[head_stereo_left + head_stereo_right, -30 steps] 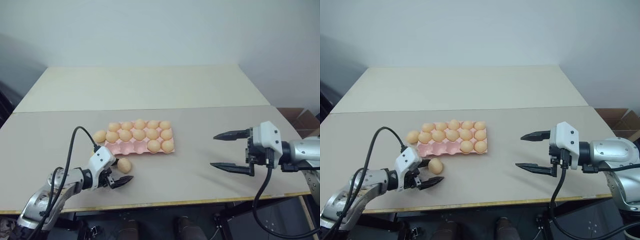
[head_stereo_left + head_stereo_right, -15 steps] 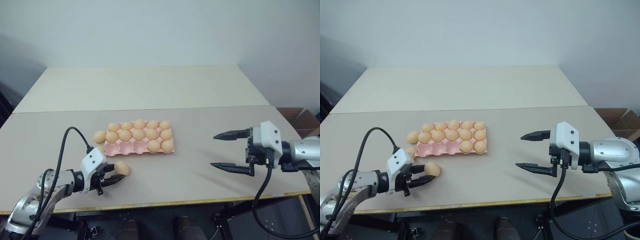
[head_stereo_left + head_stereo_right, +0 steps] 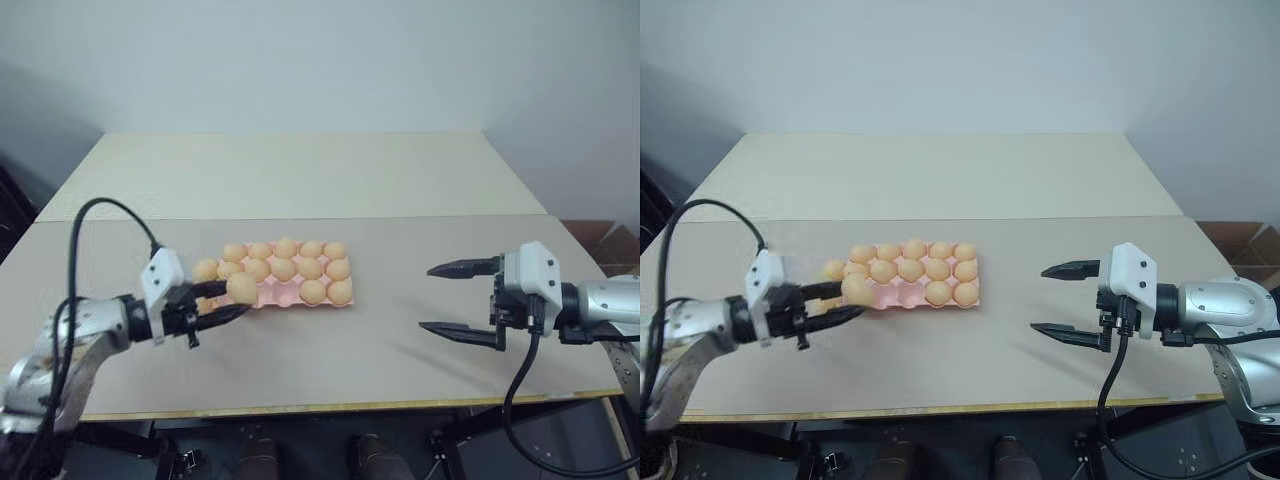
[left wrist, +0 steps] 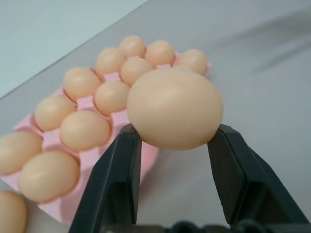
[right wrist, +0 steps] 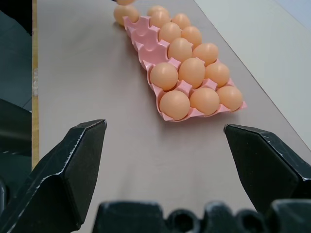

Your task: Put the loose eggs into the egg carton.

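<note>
The left gripper point(image 3: 226, 299) was clamped on a smooth pale orange-tan egg point(image 3: 241, 287), held above the pink moulded egg carton's point(image 3: 288, 295) near-left empty cups, probably for placing. The right gripper point(image 3: 455, 300) waited, jaws apart, well right.

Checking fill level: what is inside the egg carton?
The egg carton holds twelve eggs; three near-row cups look empty, though the held egg covers its left end.

Both head views look forward and down from above the near edge of the bench point(image 3: 400, 350), sharing the whole top and the pink egg carton point(image 3: 268, 296). The left wrist view sits very close, peering along its fingers point(image 4: 114, 179) toward the carton. The right wrist view looks across the bench at it from farther off.
</note>
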Available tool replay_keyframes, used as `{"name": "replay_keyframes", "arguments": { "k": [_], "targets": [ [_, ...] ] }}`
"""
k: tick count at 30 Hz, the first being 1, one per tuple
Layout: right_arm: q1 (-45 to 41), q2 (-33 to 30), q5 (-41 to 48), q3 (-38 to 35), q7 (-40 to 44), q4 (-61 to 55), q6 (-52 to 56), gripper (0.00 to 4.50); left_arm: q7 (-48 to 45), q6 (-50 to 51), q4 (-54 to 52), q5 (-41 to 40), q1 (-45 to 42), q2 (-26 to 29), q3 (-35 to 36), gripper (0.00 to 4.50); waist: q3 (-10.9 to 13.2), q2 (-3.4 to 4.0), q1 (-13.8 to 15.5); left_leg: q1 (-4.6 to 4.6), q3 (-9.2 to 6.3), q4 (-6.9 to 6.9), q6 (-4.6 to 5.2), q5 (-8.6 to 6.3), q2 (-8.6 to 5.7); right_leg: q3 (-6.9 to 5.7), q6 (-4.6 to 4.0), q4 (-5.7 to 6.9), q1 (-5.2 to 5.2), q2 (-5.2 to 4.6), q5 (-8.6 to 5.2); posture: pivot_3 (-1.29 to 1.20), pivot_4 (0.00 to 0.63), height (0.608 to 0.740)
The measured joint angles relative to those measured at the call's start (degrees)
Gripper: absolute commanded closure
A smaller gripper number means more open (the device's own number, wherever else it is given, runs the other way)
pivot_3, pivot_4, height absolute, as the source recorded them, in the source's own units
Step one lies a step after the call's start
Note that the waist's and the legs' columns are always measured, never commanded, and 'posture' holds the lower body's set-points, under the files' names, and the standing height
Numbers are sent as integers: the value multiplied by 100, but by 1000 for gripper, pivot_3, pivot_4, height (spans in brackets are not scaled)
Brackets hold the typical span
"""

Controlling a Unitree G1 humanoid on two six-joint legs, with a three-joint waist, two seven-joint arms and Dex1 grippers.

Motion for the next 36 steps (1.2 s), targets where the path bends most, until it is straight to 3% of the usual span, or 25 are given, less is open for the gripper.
{"name": "replay_keyframes", "arguments": {
  "k": [6,9,14,15,23,36],
  "targets": [
    [-15,15,2,-5,-53,-42,0,0,184,-111,719,606,-869,-426,-942,2512,-4,-8,-13,-4,2,2,1,-1,-2,8,5,-1,-2,2,4,0,150,740],
    [104,15,5,-25,-114,-89,0,0,133,-100,899,660,-1016,-423,-1023,1749,-4,-9,-46,-1,2,2,1,-1,1,8,5,3,-2,4,4,0,150,740],
    [143,15,6,-35,-166,-148,0,0,-65,-87,937,645,-1024,-324,-1029,105,-4,-9,-68,1,2,2,1,0,0,9,5,3,-2,4,4,0,150,740],
    [143,15,7,-36,-176,-168,0,0,-87,-85,911,636,-1018,-300,-1004,18,-4,-9,-68,1,2,2,1,0,0,9,5,3,-2,3,4,0,150,740],
    [127,35,45,-26,-233,-188,0,0,-358,-87,569,224,-503,188,-251,18,-4,-9,-115,2,2,2,1,0,2,8,4,3,-2,2,4,0,150,740],
    [-156,67,106,19,-38,210,-80,0,-1355,-237,558,-830,1739,873,2730,18,-7,-14,-100,2,14,1,1,-1,7,8,-32,1,-10,-2,-18,0,150,740]
  ]
}}
